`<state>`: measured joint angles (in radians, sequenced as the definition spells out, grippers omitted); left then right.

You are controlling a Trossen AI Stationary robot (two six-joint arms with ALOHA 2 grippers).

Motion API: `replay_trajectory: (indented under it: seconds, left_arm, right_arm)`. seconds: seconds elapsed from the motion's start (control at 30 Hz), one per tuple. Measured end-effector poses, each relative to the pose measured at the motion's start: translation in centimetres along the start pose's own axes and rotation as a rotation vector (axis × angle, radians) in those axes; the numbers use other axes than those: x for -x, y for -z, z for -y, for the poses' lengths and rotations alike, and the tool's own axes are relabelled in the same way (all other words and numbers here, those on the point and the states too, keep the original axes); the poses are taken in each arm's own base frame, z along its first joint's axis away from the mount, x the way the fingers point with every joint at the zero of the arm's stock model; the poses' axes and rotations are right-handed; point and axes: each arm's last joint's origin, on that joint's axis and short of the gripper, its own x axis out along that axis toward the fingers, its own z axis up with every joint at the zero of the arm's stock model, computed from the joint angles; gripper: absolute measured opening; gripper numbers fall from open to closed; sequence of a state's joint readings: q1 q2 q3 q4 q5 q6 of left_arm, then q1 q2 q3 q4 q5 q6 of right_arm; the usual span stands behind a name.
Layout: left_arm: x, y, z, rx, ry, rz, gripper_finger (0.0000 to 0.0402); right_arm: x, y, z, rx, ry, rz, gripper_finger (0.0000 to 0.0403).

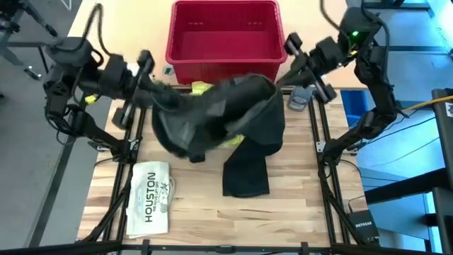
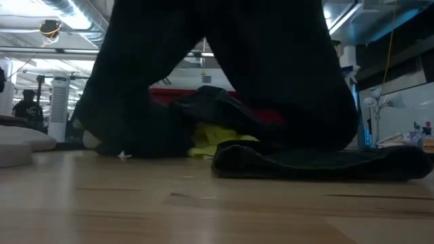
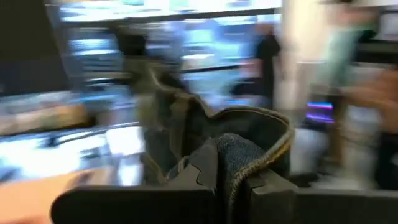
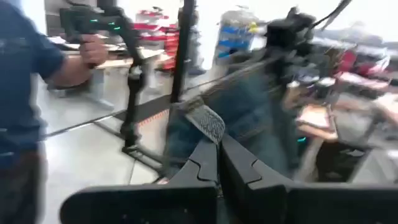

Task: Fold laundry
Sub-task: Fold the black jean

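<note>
The black trousers (image 1: 212, 113) hang spread between my two grippers above the middle of the table. One leg (image 1: 246, 173) lies on the wood toward the near edge, and in the low view it lies flat (image 2: 319, 163). The yellow T-shirt (image 1: 233, 140) lies under the trousers; it shows in the low view (image 2: 217, 142) and peeks out at the far side (image 1: 202, 87). My left gripper (image 1: 150, 86) is shut on the trousers' left part. My right gripper (image 1: 277, 83) is shut on their right part. My left gripper pinches a stitched edge of the trousers (image 3: 239, 146) between its two fingers, coming from the table's left side. The cloth bunches up just past the fingertips and is lifted off the table there. My right gripper pinches a stitched edge of the trousers (image 4: 208, 124) between its two fingers, reaching level from the table's right side. From there the cloth runs toward the other arm, raised clear of the table.
A red plastic basket (image 1: 225, 35) stands at the far edge, right behind the trousers. A flat white item printed "HOUSTON" (image 1: 151, 197) lies near left. A small grey object (image 1: 299, 98) sits by my right gripper. Bare wood (image 1: 212, 223) shows at the near edge. A person (image 4: 31, 81) stands beyond the table.
</note>
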<state>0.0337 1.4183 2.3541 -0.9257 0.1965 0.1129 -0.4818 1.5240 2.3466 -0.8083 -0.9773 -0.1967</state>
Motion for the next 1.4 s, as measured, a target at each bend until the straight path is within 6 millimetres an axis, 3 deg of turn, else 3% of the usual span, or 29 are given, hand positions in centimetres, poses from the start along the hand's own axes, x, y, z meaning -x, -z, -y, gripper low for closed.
replay_trajectory:
  seconds: [0.07, 0.17, 0.23, 0.3, 0.43, 0.53, 0.63, 0.67, 0.73, 0.83, 0.9, 0.97, 1.1, 1.4]
  left_arm:
    - [0.2, 0.0, -0.5, -0.074, -0.125, -0.017, 0.0000]
    - [1.0, -0.2, -2.0, -0.158, -0.619, -0.080, 0.0000]
    - [1.2, -0.2, -2.1, -0.174, -0.706, -0.102, 0.0000]
    - [1.3, -0.4, -1.3, -0.100, -0.533, -0.046, 0.0000]
    - [0.2, -0.3, 1.7, 0.141, 0.051, 0.010, 0.0000]
    - [-1.3, -0.5, 4.5, 0.189, 0.350, 0.026, 0.0000]
    - [-2.3, -0.5, 5.4, 0.100, 0.417, 0.055, 0.0000]
    - [-2.3, -0.4, 5.2, 0.060, 0.377, 0.045, 0.0000]
    - [-1.3, -0.5, 3.5, -0.023, 0.121, 0.040, 0.0000]
    - [1.3, -1.1, 0.1, -0.114, -0.561, -0.005, 0.0000]
    - [2.4, -1.4, -1.6, -0.142, -0.921, -0.044, 0.0000]
    - [2.8, -1.3, -2.9, -0.161, -1.049, -0.071, 0.0000]
    - [2.6, -0.3, -5.0, -0.095, -1.067, -0.094, 0.0000]
    - [-0.2, 3.6, -9.6, -0.014, -1.078, -0.326, 0.0000]
  right_arm:
    - [0.2, -0.4, 0.7, 0.049, 0.240, -0.008, 0.0000]
    - [0.6, -0.9, 2.1, 0.085, 0.670, -0.011, 0.0000]
    - [0.4, -0.9, 2.3, 0.077, 0.607, 0.010, 0.0000]
    - [0.2, -0.8, 1.5, 0.034, 0.308, 0.031, 0.0000]
    - [-1.0, -1.3, -1.7, -0.066, -0.240, 0.084, 0.0000]
    - [-2.2, -2.0, -4.0, -0.028, -0.393, 0.122, 0.0000]
    - [-2.5, -2.1, -4.1, 0.045, -0.365, 0.140, 0.0000]
    - [-2.2, -2.0, -3.5, 0.059, -0.270, 0.125, 0.0000]
    - [-0.9, -1.6, -1.6, 0.077, -0.001, 0.075, 0.0000]
    - [1.8, -1.0, 1.9, 0.075, 0.585, -0.022, 0.0000]
    - [2.8, -0.3, 4.0, 0.046, 0.865, -0.058, 0.0000]
    - [3.3, 0.9, 6.0, -0.015, 0.914, -0.074, 0.0000]
    - [3.5, 3.6, 9.1, -0.181, 0.801, -0.091, 0.0000]
    - [1.1, 7.4, 12.3, -0.275, 0.734, -0.163, 0.0000]
